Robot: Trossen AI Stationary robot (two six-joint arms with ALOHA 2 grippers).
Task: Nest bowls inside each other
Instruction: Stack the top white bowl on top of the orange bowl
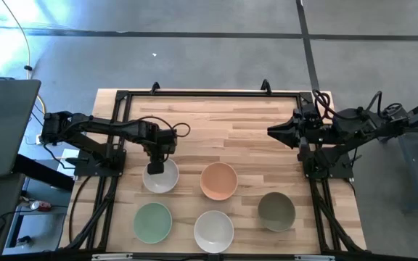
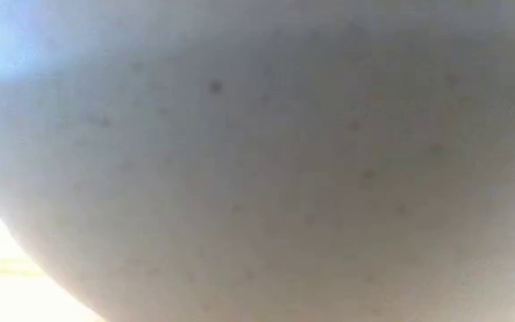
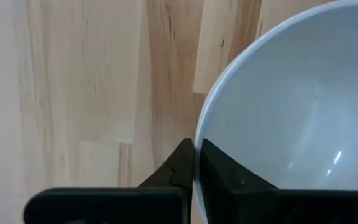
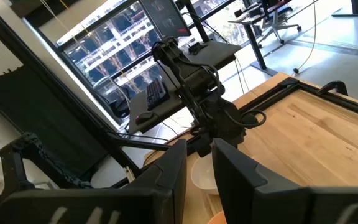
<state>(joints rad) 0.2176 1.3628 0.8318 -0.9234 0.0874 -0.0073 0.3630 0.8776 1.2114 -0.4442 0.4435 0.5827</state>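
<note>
- Your left gripper (image 1: pixel 155 168) is down on the rim of the upper-left white bowl (image 1: pixel 161 177), at the edge nearest the far side of the table (image 1: pixel 252 123).
- In the left wrist view its two fingers (image 3: pixel 219 171) are pinched together on that bowl's rim (image 3: pixel 204 130), one inside the bowl and one outside, with no gap left between them.
- Just beyond that claw toward the table's middle you have the peach-orange bowl (image 1: pixel 218 180), close beside the white one but apart from it.
- Nearer the front edge, below the claw, sits the pale mint green bowl (image 1: pixel 153 221); a second white bowl (image 1: pixel 214 230) lies beside it, and the olive grey-green bowl (image 1: pixel 276 211) is farthest from the claw.
- None of these five bowls sits inside another.
- Your right gripper (image 1: pixel 278 131) hangs above bare wood at the far right, well apart from every bowl; its fingers (image 4: pixel 166 171) stand slightly parted and hold nothing.
- The low view is filled by a pale bowl wall (image 2: pixel 266 170).
</note>
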